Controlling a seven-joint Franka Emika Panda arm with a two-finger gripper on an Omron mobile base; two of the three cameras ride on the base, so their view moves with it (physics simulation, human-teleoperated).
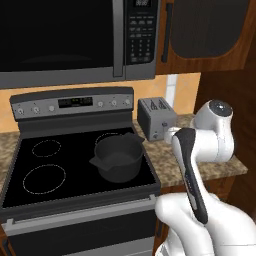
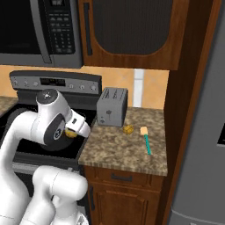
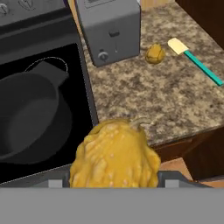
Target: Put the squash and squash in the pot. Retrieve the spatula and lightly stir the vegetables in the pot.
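Fingers are gripping one squash, spread fairly wide around its lumpy yellow body, which is sitting right up against the hand camera; the fingertips themselves are hidden behind it, so I am judging the hold from how the piece is hanging there above the edge of the desk. From the right base view that same yellow lump is peeking out beside the white wrist, over the seam between stove and stone top. The pot is standing on the right front burner of the stove, dark and without anything visible inside it. The second squash is lying on the desk near the toaster, and the spatula is resting just beside it, cream blade toward the wall, teal handle pointing toward the front edge. To my eye the first piece is being carried toward the pot and nothing is in it yet. What worries me is the grip: the squash is bumpy and rounded, so it could be slipping or rolling out before it is over the rim, and then dropping onto the glass cooktop or off the front. Letting go too early, or too high, could also be bouncing it off the pot's near handle.
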